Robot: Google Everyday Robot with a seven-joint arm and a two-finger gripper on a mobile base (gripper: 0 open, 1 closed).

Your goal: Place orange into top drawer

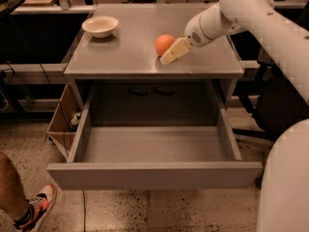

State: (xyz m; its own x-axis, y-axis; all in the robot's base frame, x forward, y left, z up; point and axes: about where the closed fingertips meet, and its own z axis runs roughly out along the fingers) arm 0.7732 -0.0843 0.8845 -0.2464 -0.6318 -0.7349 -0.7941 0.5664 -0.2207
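Note:
The orange (163,44) sits on top of the grey cabinet (125,57), right of its middle. My gripper (170,55) reaches in from the right on a white arm and its cream fingers (175,50) are open by the orange's right side. The top drawer (154,151) stands pulled fully open below the cabinet top, with nothing in it; its flat front panel (153,175) faces me.
A cream-white bowl (100,26) stands at the cabinet top's back left. A person's leg and red-white shoe (35,208) are at the bottom left. An open wooden box (62,120) sits left of the drawer. The robot's white body (285,182) fills the right side.

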